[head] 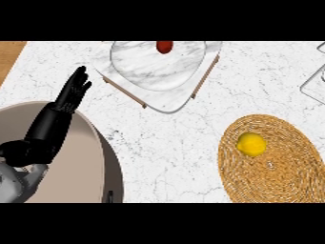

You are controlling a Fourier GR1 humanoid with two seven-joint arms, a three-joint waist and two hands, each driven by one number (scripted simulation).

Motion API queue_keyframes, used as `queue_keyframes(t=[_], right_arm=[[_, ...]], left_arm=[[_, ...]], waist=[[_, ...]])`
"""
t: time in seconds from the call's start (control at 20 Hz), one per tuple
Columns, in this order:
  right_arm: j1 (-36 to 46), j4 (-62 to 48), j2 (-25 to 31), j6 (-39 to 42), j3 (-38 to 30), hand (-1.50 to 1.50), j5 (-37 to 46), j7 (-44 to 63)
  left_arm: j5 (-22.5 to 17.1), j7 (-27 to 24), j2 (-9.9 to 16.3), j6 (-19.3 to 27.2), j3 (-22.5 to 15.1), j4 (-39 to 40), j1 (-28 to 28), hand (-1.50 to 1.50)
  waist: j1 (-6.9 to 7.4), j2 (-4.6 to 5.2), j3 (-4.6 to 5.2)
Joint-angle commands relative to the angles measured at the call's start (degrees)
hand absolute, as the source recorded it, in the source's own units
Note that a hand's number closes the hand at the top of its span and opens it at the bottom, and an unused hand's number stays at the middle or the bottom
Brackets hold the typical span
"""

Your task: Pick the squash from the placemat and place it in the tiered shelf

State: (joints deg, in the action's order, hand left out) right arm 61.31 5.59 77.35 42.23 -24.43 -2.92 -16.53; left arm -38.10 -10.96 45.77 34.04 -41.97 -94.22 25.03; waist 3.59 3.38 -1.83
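Item, far left: my left hand point(67, 97), fingers straight and relaxed, holding nothing, resting over a beige round pot point(98, 157). Item, top centre: tiered shelf point(161, 71), a small red thing point(164, 46) on it. Item, right: squash point(251, 144), yellow, roundish, no clear long axis, on the woven placemat point(277, 164). It lies well apart, rightward of my left hand; my right hand is unseen, though probably nearer.

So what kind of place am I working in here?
Likely a kitchen counter: a white marble countertop, a woven placemat holding a yellow squash, and a marble tiered shelf.
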Motion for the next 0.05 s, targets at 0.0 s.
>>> queue_keyframes(t=[0.0], right_arm=[[-2.11, -0.13, 0.41, 2.61, 0.46, -1.50, 0.57, -1.47]], left_arm=[[-1.43, 1.63, -1.48, 0.25, -0.65, 2.59, -1.62, 0.00]], waist=[[-0.67, 1.16, 0.46]])
